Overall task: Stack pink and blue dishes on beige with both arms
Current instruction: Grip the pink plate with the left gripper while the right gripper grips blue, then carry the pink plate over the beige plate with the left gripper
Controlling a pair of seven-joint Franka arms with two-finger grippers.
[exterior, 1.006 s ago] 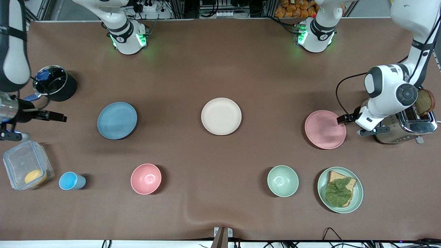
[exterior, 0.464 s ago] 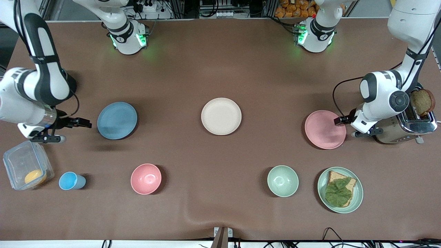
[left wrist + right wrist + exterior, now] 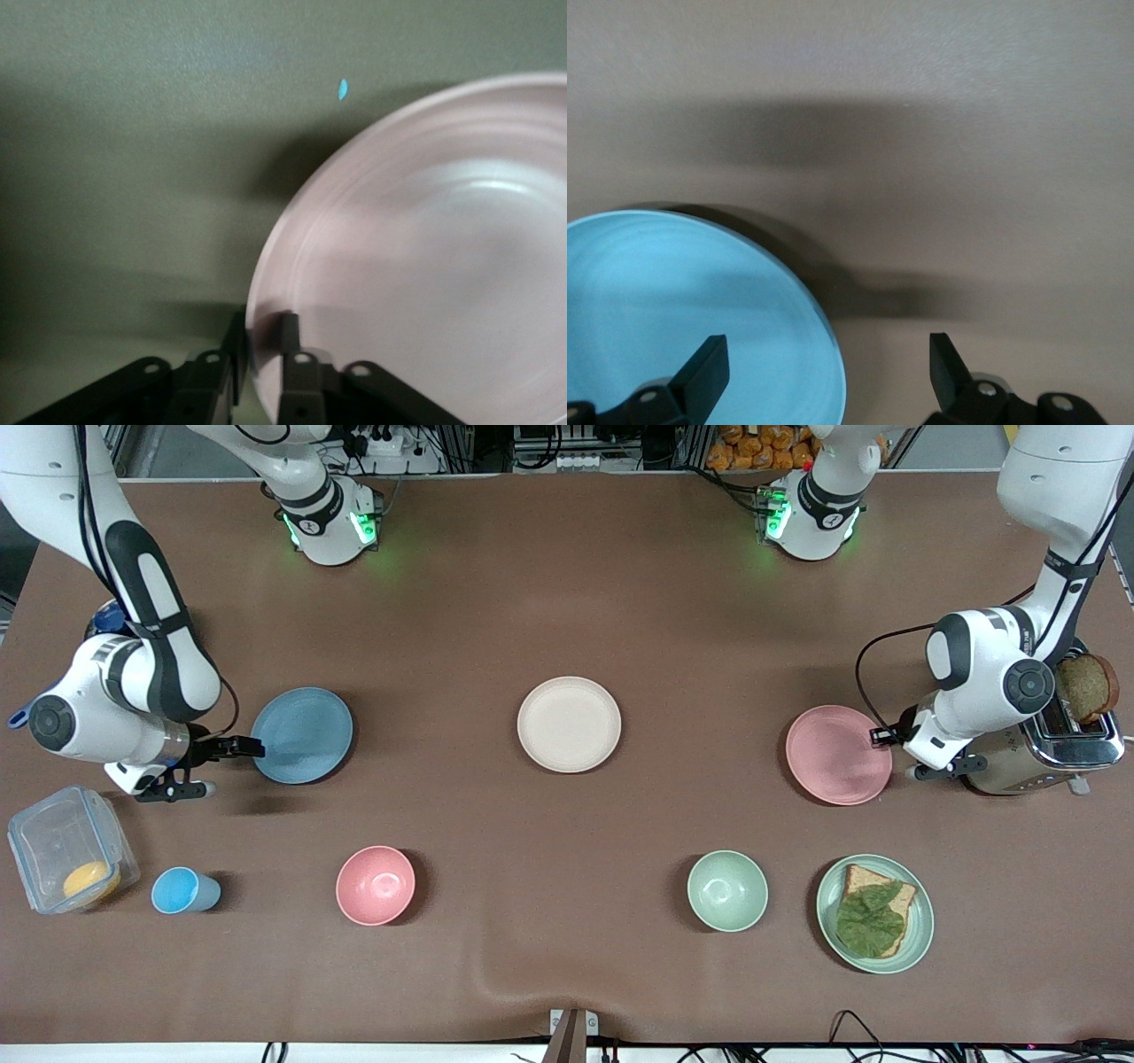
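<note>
The pale pink plate (image 3: 837, 755) lies toward the left arm's end of the table. My left gripper (image 3: 880, 735) is at its rim beside the toaster. In the left wrist view the left gripper (image 3: 263, 341) is closing on the pink plate (image 3: 425, 266), one finger inside the rim and one outside. The light blue plate (image 3: 303, 734) lies toward the right arm's end. My right gripper (image 3: 248, 746) is low at its edge. In the right wrist view the right gripper (image 3: 828, 363) is open astride the blue plate's (image 3: 682, 301) rim. The beige plate (image 3: 569, 724) sits bare between them.
A toaster (image 3: 1045, 748) with a bread slice (image 3: 1088, 686) stands against the left arm's wrist. Nearer the front camera are a pale green plate (image 3: 828, 921) with a sandwich, a green bowl (image 3: 727, 890), a pink bowl (image 3: 376, 885), a blue cup (image 3: 182, 891) and a clear container (image 3: 66, 859).
My right arm swung in from the table's end and brought its open gripper to the blue plate's rim. My left gripper began closing on the pink plate's rim, and the plate shifted slightly.
</note>
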